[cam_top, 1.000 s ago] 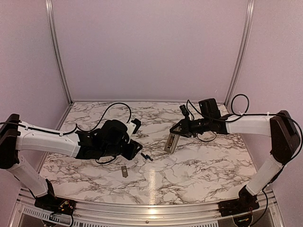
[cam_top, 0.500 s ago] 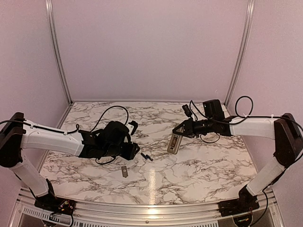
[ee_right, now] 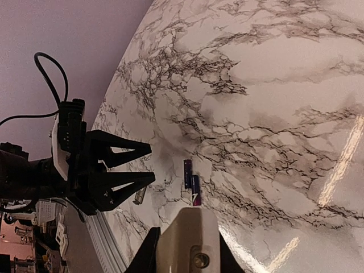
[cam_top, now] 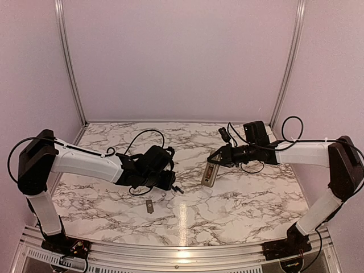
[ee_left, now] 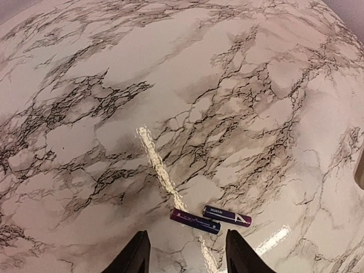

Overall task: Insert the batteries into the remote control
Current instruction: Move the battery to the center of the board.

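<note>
Gripping the remote control (cam_top: 209, 173) in the closed right pincer (cam_top: 214, 160), raised off the worktop (cam_top: 244, 210) right of centre. Hovering with the left pincer (ee_left: 186, 253) open and empty just beside the two batteries (ee_left: 210, 219), side by side near mid-worktop. Left to do, judging by this: picking up and seating both.

Hovers low with left gripper (ee_left: 187, 253) parted (nothing between). Clamps the remote control (cam_top: 209, 174) in right gripper (cam_top: 216, 161), arm outstretched.
</note>
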### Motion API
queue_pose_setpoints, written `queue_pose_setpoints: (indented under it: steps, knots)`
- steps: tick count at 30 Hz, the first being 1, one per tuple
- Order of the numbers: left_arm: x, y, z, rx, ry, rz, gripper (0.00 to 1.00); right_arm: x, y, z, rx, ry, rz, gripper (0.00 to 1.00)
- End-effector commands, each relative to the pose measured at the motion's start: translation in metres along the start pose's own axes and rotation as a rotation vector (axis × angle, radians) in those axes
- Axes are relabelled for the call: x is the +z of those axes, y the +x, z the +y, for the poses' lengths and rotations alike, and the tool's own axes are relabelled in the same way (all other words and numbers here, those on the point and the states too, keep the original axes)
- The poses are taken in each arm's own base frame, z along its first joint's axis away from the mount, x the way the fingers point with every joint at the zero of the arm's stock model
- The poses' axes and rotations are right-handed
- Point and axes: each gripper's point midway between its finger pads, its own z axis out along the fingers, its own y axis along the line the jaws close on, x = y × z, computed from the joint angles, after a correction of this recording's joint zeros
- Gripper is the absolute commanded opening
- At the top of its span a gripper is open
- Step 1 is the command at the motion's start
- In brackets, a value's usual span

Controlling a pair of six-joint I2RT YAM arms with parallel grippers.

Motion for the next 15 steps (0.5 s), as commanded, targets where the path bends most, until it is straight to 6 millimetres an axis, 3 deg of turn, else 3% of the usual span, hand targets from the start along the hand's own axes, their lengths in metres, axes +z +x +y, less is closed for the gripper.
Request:
queue_pose_setpoints:
  steps: [1,15]
  knots:
    - [0.012,0.004,0.006,-0.025,-0.056,0.036,0.47,0.003,-0.001,-0.007,0.001,-0.001,-0.001,0.00]
    - [0.032,0.012,0.012,-0.030,-0.120,0.075,0.42,0.007,-0.001,-0.009,0.004,-0.010,0.005,0.00]
